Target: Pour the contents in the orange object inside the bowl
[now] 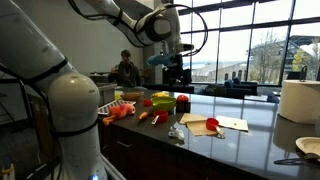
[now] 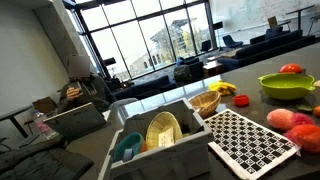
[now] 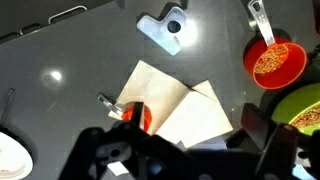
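The pincer [image 3: 182, 146] hangs wide open, empty, over tan sheets [image 3: 165, 95].

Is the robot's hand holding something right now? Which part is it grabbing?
Nothing. The end effector is open and empty above the paper; the orange cup sits untouched on the counter.

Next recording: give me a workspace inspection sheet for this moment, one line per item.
Surface: dark glossy countertop, glare spots, no spill seen.
Job's things: orange round cup upright with grains inside, beside the lime-green shallow bowl.
Clutter: beige paper sheets, white plastic clip, white plate, toy foods, grey dish rack.
Grippers: Robotiq gripper open, empty, above the paper.
Cables: black cable loop near the wrist.
Surroundings: large windows, person in the background.
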Controlling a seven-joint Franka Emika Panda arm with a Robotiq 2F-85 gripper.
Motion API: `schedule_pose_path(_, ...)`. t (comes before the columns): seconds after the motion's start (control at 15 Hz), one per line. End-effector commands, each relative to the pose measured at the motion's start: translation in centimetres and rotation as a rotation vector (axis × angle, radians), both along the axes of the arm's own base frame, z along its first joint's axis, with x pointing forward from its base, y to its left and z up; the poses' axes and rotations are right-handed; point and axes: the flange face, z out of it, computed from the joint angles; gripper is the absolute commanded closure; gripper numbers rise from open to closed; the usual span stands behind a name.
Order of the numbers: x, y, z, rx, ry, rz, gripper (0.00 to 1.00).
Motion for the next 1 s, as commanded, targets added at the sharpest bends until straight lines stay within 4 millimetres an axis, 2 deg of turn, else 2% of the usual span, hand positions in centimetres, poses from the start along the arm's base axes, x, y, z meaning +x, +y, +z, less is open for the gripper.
schedule_pose_path(0.0,0.0,0.0,0.1,0.0,0.001,0.0,0.0)
schedule_pose_path(0.27,0.2,-0.2,-0.1,-0.002,0.02,0.005,0.0)
schedule_pose_path(0.4,0.2,0.5,-1.1,0.076,0.02,0.088,0.0)
schedule_pose_path(0.67,0.1,2.1,-4.2,0.264,-0.002,0.238,0.0)
schedule_pose_path(0.93,-0.9,3.2,-8.1,0.444,-0.012,0.383,0.0)
